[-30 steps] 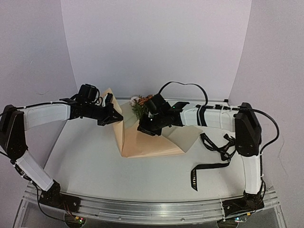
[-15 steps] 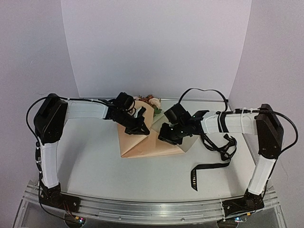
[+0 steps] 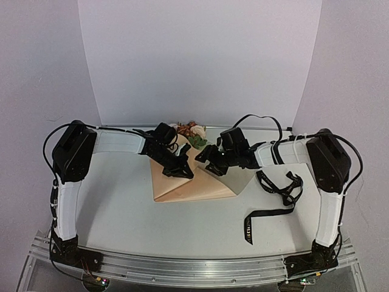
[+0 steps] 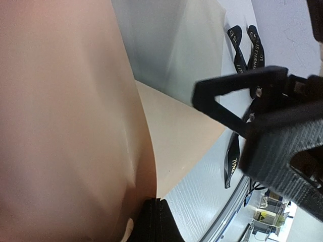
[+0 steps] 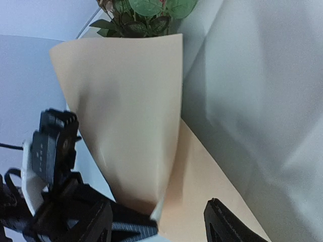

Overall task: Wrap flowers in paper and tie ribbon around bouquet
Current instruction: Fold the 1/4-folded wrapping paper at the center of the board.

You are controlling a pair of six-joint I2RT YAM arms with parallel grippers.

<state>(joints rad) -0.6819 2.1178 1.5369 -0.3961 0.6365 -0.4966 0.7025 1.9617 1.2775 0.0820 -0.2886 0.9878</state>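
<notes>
Your left gripper [image 3: 180,169] is pressed together on a corner of the large tan kraft paper sheet [image 3: 200,185], pinching the flap that is folded over the middle of the sheet. Your right gripper [image 3: 209,159] sits just beside it, over the right part of the paper, with its jaws spread and nothing between them. The small bunch of green-leaved flowers with cream and orange-brown blooms [image 3: 193,129] shows past the flap's far edge; its stems are hidden by the paper. The long narrow black ribbon with light lettering [image 3: 270,212] lies loose on the pale worktop [image 3: 115,194], right of the paper and apart from both grippers.
</notes>
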